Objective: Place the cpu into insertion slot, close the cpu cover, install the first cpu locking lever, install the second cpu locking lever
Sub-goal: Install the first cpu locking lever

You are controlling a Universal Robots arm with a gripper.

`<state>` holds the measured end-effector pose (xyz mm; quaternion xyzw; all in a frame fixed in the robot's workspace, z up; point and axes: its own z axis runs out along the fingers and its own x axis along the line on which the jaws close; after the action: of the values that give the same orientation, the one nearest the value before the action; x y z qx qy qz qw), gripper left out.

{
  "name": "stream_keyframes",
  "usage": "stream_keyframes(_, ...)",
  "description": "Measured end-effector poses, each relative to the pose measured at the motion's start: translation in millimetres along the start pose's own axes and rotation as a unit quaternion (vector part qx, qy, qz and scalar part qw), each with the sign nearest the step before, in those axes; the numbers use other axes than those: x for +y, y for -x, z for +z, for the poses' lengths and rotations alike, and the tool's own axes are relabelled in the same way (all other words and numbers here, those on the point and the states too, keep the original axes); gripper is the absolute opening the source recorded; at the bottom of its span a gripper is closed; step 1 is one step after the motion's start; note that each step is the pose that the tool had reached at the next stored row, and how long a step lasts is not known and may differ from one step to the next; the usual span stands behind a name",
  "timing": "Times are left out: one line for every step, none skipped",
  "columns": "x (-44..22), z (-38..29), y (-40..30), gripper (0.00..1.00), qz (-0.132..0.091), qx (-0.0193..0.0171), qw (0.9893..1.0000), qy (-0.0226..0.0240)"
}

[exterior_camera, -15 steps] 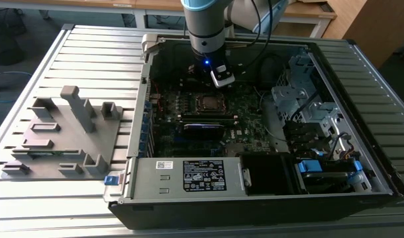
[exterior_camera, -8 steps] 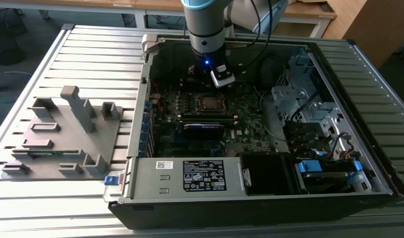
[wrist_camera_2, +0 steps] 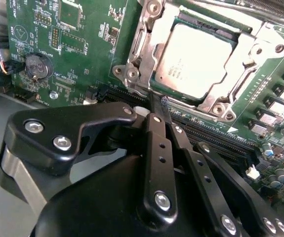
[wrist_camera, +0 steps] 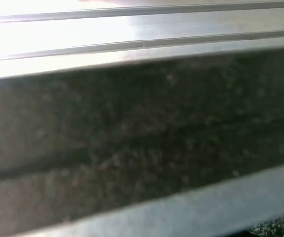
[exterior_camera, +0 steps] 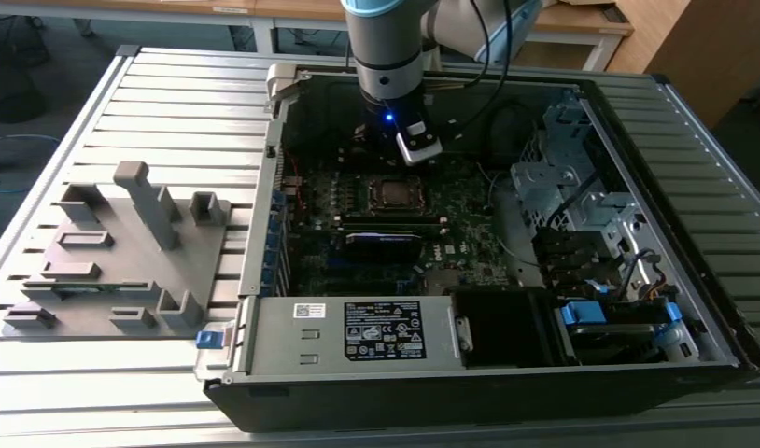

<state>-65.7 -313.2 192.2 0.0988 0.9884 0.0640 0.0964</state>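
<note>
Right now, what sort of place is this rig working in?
Probably a lab or workshop bench for computer assembly: an open desktop computer case lies on a slatted aluminium table, a grey moulded fixture tray sits beside it, and wooden desks stand behind.

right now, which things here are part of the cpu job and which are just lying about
Job: cpu, showing through the window of the cpu cover; pincer at the cover's edge.
Lying about: grey fixture block, coin battery, power supply.
</note>
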Motion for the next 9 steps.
stream_keyframes(0.0, 0.0, 0.0, 0.1, 0.0, 0.0001, 1.0, 0.0001)
stream_keyframes(0.0, 0.0, 0.0, 0.1, 0.0, 0.0001, 1.0, 0.0001)
stream_keyframes(0.0, 0.0, 0.0, 0.1, 0.0, 0.0002, 1.0, 0.0001)
stream_keyframes(0.0, 0.0, 0.0, 0.1, 0.0, 0.0002, 1.0, 0.0)
stream_keyframes(0.0, -0.1, 0.0, 0.1, 0.0, 0.0002, 1.0, 0.0)
stream_keyframes(0.0, -0.1, 0.0, 0.1, 0.0, 0.0002, 1.0, 0.0)
stream_keyframes(0.1, -0.1, 0.0, 0.1, 0.0, 0.0003, 1.0, 0.0001)
stream_keyframes(0.2, -0.3, 0.1, 0.1, 0.0, 0.0003, 1.0, 0.0)
stream_keyframes(0.2, -0.9, 0.2, 0.1, 0.0, 0.0003, 1.0, -0.0001)
